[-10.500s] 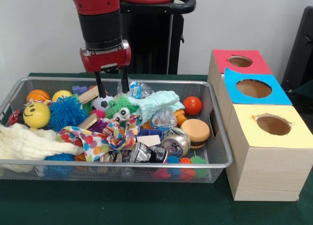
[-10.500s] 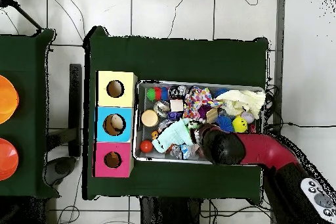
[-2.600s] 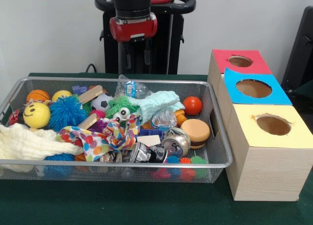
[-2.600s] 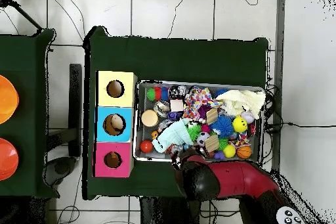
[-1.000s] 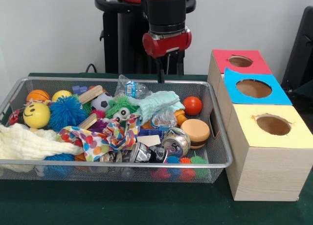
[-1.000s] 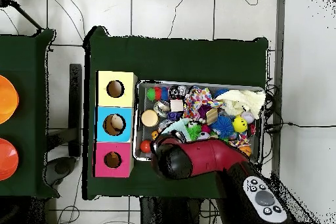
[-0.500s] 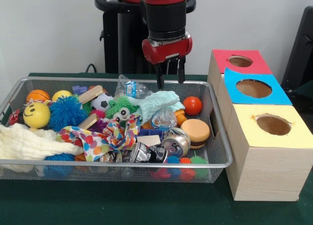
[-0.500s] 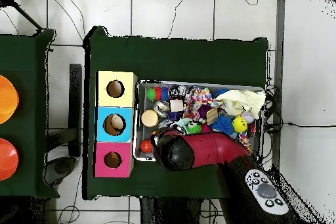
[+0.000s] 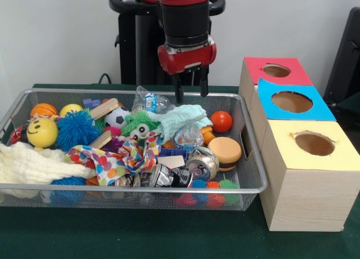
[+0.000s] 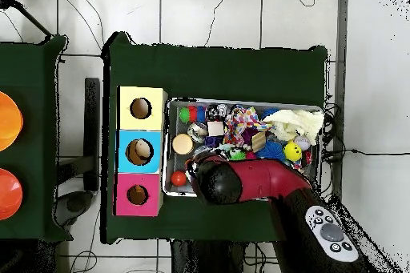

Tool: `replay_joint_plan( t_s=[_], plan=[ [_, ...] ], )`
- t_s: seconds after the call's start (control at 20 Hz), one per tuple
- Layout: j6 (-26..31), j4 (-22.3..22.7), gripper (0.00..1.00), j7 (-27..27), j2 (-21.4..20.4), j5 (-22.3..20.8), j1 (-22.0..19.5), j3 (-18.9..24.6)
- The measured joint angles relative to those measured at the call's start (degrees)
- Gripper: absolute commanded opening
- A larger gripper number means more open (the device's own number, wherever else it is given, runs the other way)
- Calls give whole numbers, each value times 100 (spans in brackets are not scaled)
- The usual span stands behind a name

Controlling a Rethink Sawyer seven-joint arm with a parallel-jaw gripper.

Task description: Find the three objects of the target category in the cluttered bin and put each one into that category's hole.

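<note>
You are still hunting: your red gripper (image 9: 190, 92) hangs empty, jaws apart, above the wire mesh bin (image 9: 250, 157); next, pick a toy.

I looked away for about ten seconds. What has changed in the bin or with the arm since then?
The hand came up out of the toys at the bin's back left, empty, and now hangs open above the mint cloth nearer the boxes. It took nothing. The toys and boxes lie as before.

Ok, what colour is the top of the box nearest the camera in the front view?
Yellow: the wooden box's paper top shows best in the front view.
</note>
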Motion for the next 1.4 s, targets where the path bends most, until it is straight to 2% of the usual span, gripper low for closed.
replay_joint_plan(
  t_s=[0.85,1.05,1.4],
  plan=[
    [37,-12,100,0,-97,39,-87,3],
    [37,-54,100,0,41,36,-59,-2],
    [35,-126,100,0,542,38,80,-25]
  ],
)
